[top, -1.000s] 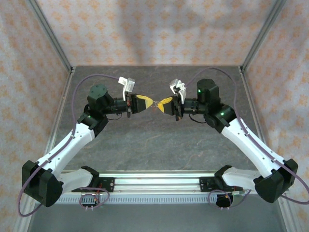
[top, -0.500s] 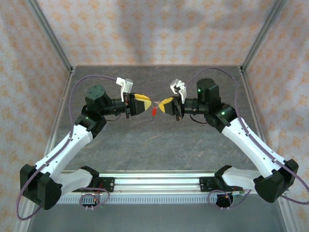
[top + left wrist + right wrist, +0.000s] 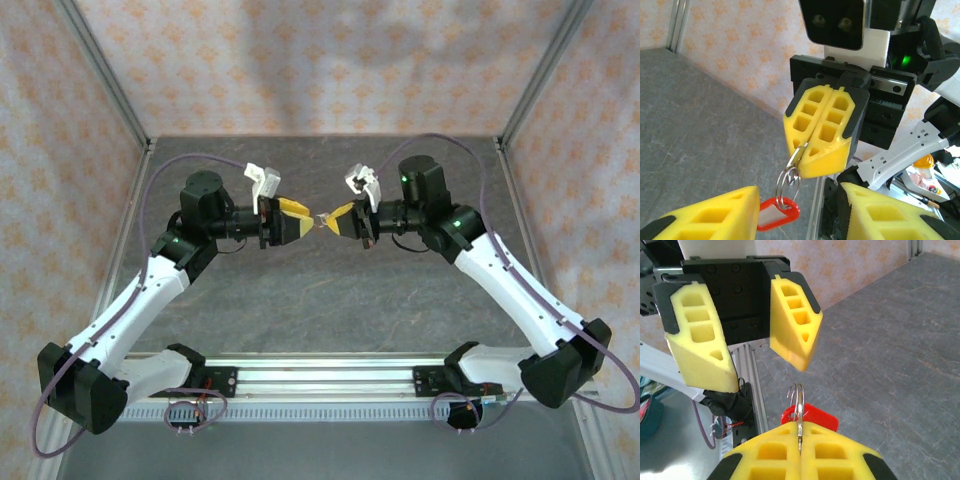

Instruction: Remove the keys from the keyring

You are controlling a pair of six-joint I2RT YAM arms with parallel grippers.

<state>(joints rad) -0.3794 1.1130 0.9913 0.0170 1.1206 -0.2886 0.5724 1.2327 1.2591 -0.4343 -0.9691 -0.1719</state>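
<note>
Two arms meet tip to tip in the air over the middle of the dark grey, stone-mottled worktop. The right gripper has its yellow wedge pads, moulded with hollow rectangular cells and backed in black, pressed flat together on a thin metal piece of the keyring. Whether that piece is a key or part of the ring cannot be told. The ring is coiled bright steel wire, seen nearly edge-on from the right wrist. A red plastic tag with a pale rectangular insert hangs from it. The left gripper faces it with its matching yellow fingers part open, apart from the ring, which sits just off their tips.
</note>
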